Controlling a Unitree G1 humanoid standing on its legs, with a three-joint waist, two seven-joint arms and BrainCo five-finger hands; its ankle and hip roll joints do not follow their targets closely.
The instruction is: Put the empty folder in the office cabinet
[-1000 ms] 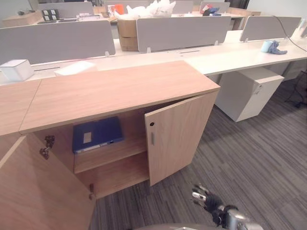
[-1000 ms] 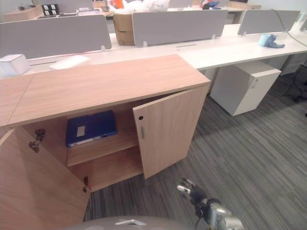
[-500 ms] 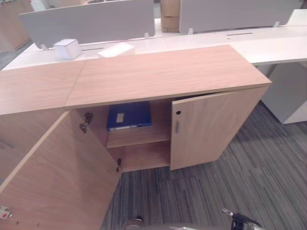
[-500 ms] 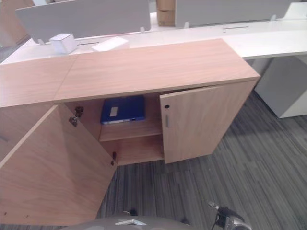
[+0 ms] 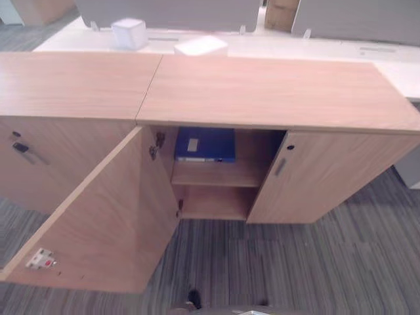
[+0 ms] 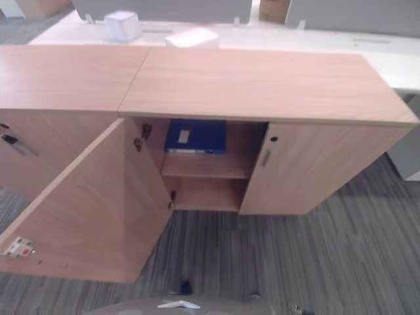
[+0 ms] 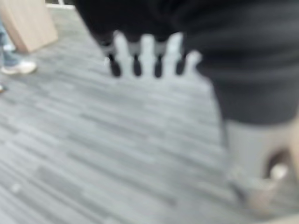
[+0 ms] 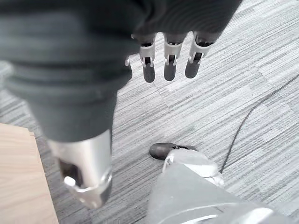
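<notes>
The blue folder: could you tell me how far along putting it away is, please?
Done: the blue folder lies on the cabinet's upper shelf. In hand: nothing; the left robot hand and right robot hand hang open over carpet. Left: the left cabinet door stands open.

You're looking at a light wood-grain cabinet [image 5: 275,92], both doors in the same pale brown grain. On its upper shelf lies a deep blue folder [image 5: 205,144] with a small white label. Behind the cabinet runs a white desk [image 5: 315,47] carrying a white box [image 5: 128,32] and a white sheet [image 5: 201,45], backed by grey partition panels [image 5: 170,13]. In front of the cabinet the carpet [image 5: 315,262] is grey, streaked in darker and lighter stripes.
</notes>
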